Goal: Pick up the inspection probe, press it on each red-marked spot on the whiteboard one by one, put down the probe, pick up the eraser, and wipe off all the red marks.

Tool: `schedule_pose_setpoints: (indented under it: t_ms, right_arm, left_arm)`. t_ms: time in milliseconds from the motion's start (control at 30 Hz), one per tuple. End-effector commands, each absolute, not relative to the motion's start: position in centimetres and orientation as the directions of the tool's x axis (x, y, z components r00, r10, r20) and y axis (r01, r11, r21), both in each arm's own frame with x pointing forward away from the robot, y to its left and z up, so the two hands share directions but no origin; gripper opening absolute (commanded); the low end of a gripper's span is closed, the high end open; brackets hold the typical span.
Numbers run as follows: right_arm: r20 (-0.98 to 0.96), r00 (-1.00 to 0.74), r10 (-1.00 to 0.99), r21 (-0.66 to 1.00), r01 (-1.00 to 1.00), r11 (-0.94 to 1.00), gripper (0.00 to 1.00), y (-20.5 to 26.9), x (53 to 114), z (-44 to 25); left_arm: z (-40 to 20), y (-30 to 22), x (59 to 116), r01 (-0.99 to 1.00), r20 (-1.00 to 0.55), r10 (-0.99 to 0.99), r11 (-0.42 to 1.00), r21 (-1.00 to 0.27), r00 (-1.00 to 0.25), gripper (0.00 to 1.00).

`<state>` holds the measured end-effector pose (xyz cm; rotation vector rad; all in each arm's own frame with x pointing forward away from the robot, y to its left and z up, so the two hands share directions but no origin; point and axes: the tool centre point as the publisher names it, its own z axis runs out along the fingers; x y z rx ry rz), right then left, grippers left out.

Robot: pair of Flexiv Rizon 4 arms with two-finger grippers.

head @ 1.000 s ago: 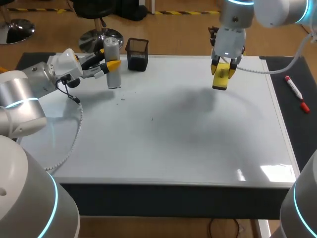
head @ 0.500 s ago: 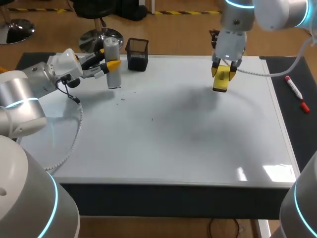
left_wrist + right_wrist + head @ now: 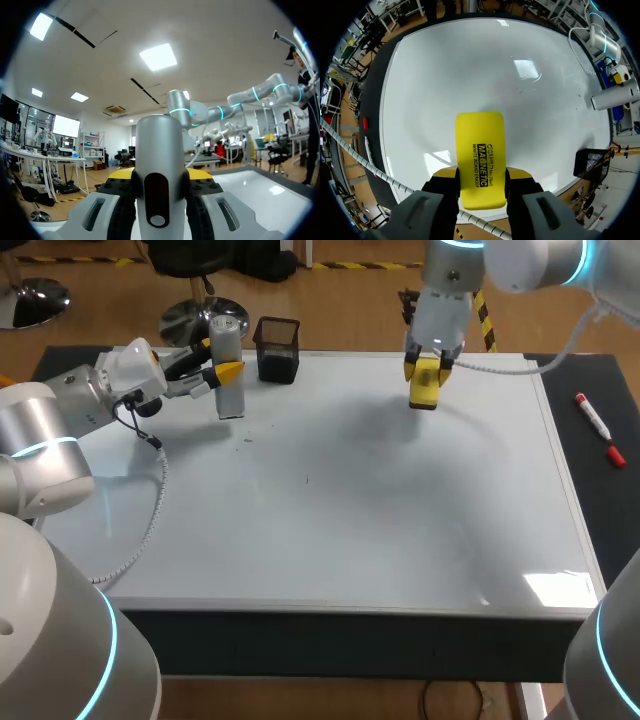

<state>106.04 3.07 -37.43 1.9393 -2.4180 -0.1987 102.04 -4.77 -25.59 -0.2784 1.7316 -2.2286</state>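
Right claw [image 3: 425,370] is clenched on the yellow eraser [image 3: 424,392], fingers pinching it from both sides, and it hangs near the far edge of the whiteboard [image 3: 350,530], a little right of the middle; from the wrist camera the pad looks to be off the surface, though I can't be sure of that. Left claw [image 3: 222,372] is gripping the grey probe [image 3: 227,340], which stands upright by the board's far left corner, just beside a black mesh cup [image 3: 277,350]; I can't tell whether its foot rests on the board. Working outward across the board, I find no red marks anywhere, only a soft grey shadow below the eraser toward the middle and a few tiny dark specks near the probe. A red-capped marker [image 3: 598,427] lies on the dark table [image 3: 600,510] off the board's right edge, well apart from both arms. My reading is that the pressing and the wiping are as good as finished, since nothing red shows. One step sits out of order: the probe has not been put down, so I'd expect that, and setting the eraser aside, to be all that's left.
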Motion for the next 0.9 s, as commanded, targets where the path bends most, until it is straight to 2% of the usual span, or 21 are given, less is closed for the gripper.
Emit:
schedule_pose_setpoints:
  t_ms: [33,900]
  right_arm:
    - [-0.017,-0.196,-0.981,0.150,-0.970,0.191,0.00,4.4,108.2,-38.1]
    - [-0.070,-0.074,-0.995,0.142,-0.988,0.063,0.00,11.9,113.2,-39.4]
  left_arm:
    - [-25.6,-4.8,102.0,0.122,-0.034,-0.355,-0.227,-0.966,-0.934,0.00]
    - [-25.6,-4.8,102.0,0.122,-0.034,-0.355,-0.227,-0.966,-0.934,0.00]
